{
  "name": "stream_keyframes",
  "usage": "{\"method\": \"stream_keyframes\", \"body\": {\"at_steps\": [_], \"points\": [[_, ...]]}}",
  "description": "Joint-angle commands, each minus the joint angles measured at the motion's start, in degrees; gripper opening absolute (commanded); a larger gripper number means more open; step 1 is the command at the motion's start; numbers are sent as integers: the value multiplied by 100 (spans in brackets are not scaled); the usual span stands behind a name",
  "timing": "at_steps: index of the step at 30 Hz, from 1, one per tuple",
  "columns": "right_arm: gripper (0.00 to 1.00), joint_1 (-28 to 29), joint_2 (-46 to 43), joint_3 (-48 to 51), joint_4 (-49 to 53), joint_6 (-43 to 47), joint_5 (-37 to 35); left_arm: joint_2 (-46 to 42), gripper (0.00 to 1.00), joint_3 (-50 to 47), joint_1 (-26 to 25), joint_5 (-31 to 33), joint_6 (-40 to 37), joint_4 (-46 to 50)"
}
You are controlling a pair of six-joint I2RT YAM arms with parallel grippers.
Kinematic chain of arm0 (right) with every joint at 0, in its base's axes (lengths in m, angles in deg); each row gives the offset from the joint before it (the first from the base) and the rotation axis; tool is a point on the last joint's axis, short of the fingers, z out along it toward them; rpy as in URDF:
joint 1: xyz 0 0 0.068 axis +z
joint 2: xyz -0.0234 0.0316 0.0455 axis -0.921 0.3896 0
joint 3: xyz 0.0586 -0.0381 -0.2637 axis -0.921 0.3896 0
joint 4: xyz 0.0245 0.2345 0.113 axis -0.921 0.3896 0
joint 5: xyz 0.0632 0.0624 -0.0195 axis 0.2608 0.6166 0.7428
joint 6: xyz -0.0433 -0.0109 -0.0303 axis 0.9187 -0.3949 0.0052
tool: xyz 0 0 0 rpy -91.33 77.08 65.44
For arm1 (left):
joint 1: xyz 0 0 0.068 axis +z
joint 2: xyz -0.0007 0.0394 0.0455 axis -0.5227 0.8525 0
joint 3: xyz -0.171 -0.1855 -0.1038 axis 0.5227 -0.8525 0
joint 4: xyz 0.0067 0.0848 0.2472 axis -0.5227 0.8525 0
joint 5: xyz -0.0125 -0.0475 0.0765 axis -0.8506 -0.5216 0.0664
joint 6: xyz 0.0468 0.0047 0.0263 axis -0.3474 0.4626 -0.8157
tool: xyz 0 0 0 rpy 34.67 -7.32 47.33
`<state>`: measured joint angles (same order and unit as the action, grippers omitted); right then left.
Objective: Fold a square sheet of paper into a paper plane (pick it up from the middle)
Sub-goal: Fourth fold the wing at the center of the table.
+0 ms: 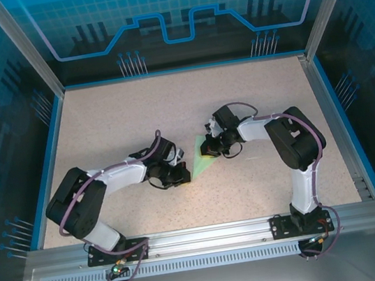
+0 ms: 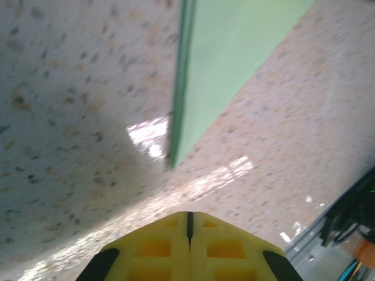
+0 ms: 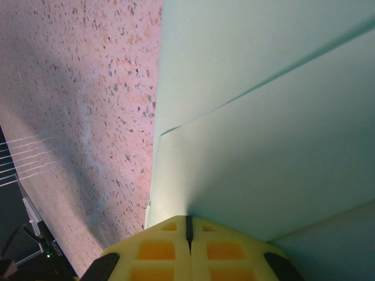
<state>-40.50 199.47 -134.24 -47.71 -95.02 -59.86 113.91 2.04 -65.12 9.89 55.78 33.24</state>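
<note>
Top view, centre of frame: green paper [image 1: 199,163], folded down to a long triangle, flat on the speckled table [image 1: 237,97]. Broad end toward upper centre, narrow point toward lower left. Both arms bent inward from the bottom rail [image 1: 202,236], wrists meeting over the paper.

Left gripper [image 1: 184,174]: at the paper's lower-left end, just beside or touching its edge; cannot tell which from above. Left wrist view: yellow fingers [image 2: 158,249] pressed together along a thin dark seam, closed all the way, nothing between them. Gripper tip [image 2: 188,215] at bottom centre, bare table [image 2: 70,117] directly ahead. Green paper [image 2: 234,58] in upper centre and upper right, one sharp corner pointing down toward the fingertips, a strip of table between corner and tips. Left edge of the paper double-layered, slightly raised, shadow beneath.

Right gripper [image 1: 209,153]: on the paper's right side, over its upper half. Right wrist view: fingers [image 3: 155,252] likewise fully closed, seam tight, nothing clamped. Tip [image 3: 188,219] at bottom centre, right at the paper's edge, over the green surface; pressing or only hovering, cannot tell. Green paper [image 3: 263,117] across the right two thirds of frame, several overlapping folded layers with diagonal edges. Table [image 3: 88,88] at left.
</note>
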Motion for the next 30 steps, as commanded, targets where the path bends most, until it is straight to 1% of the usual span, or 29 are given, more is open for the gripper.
{"method": "stream_keyframes", "body": {"at_steps": [1,4,9,16,20,25,30], "points": [[5,-73,546,181,714,74,-867,-4,2,69,-32,90,477,-749],[5,-73,550,164,715,69,-850,255,1,81,-40,185,600,-1067],[5,-73,558,158,716,70,-828,646,0,162,-39,261,625,-1220],[5,-73,462,132,731,103,-748,877,0,58,-37,396,498,-1002],[5,-43,113,82,697,263,-659,851,0,-106,-40,520,434,-822],[6,220,-363,-257,874,683,-687,838,0,-180,-34,647,379,-658],[6,622,-585,-114,757,775,-566,832,0,-157,-40,673,378,-631]]}}
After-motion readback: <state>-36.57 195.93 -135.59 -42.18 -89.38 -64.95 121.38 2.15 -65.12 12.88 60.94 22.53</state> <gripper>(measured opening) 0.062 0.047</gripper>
